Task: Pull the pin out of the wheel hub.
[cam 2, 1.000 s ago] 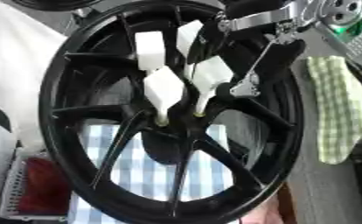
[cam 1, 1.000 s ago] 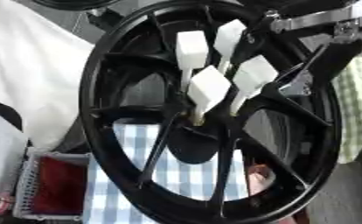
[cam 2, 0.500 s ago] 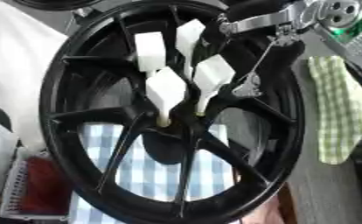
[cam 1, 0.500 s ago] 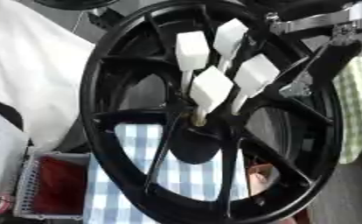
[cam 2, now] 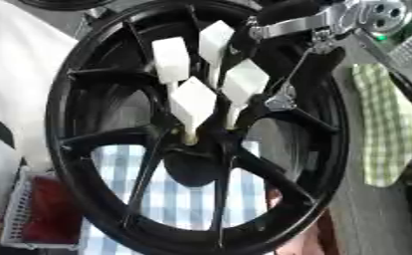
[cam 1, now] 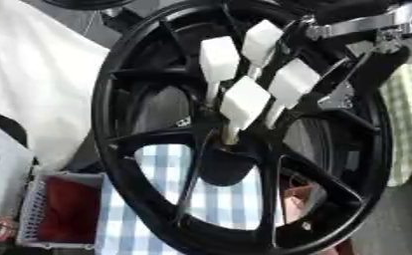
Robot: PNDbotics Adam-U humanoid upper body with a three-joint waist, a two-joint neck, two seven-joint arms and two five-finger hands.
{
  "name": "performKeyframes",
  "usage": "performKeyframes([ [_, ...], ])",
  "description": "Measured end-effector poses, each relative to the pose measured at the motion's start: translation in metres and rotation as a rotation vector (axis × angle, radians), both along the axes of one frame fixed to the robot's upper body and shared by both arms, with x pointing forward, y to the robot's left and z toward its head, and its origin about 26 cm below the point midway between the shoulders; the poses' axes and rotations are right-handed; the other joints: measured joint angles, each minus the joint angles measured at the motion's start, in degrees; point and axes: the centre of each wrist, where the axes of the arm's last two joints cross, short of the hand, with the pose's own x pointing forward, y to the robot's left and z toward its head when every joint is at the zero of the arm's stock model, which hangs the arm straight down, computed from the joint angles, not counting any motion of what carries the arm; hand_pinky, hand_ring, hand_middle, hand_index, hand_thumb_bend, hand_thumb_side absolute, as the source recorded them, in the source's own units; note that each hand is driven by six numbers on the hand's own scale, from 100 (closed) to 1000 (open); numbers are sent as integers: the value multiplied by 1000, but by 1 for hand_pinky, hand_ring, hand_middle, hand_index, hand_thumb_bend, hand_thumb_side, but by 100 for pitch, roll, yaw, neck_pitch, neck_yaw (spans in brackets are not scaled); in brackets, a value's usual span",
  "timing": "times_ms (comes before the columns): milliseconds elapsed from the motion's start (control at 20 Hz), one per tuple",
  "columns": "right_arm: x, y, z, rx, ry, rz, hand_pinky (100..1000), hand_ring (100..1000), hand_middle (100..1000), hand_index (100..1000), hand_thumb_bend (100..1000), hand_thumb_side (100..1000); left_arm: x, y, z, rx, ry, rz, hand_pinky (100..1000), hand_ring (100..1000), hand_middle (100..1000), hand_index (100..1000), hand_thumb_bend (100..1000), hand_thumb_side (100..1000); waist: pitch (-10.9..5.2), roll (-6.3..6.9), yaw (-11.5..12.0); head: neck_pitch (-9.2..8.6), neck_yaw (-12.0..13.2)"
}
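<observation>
Black, glossy, many-spoked wheel hub point(cam 1: 157, 149) lying flat and filling both views, above a blue-and-white checked cloth point(cam 1: 218, 199). Four white block-headed pins on thin stems clustered at the centre; lowest white pin point(cam 1: 243, 102) with its stem tip apparently seated in the dark hub boss point(cam 1: 227, 159). Right hand point(cam 2: 283, 97), black with silver links, reaching in from the upper right, pressed close beside the nearest white head; whether curled round a pin or merely alongside, cannot tell. Left hand nowhere in view. Red-lined white basket point(cam 1: 57, 209) at lower left, green checked towel point(cam 2: 385, 124) at right. Judging from this: extraction not yet done, pins seemingly all in place; grasp and pull along the stem axis left to do
</observation>
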Motion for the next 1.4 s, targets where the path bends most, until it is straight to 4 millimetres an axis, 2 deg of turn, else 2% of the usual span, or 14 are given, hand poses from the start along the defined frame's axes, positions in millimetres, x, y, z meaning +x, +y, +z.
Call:
performKeyframes([
  [200,3,0,-1,8,4,-3,817,798,606,697,100,100,0,0,0,0,1,-2,812,775,590,763,259,730,2,0,2,0,0],
  [300,3,0,0,11,4,-5,799,776,551,646,100,100,0,-1,0,-2,2,-3,812,775,591,763,259,729,3,0,1,0,1],
  [600,5,0,3,60,-19,-27,767,726,461,546,100,100,0,-1,-1,-5,2,-6,813,776,591,763,258,730,3,2,-2,-1,0],
  [1050,4,-4,11,132,-50,-42,752,690,400,482,100,100,0,-1,-1,-4,2,-7,813,777,592,763,257,731,3,2,-29,-4,-2],
  [1400,-9,-21,33,194,-111,-70,750,687,390,474,100,100,0,-1,-1,-5,2,-6,814,778,593,763,256,728,1,20,-106,-4,18],
])
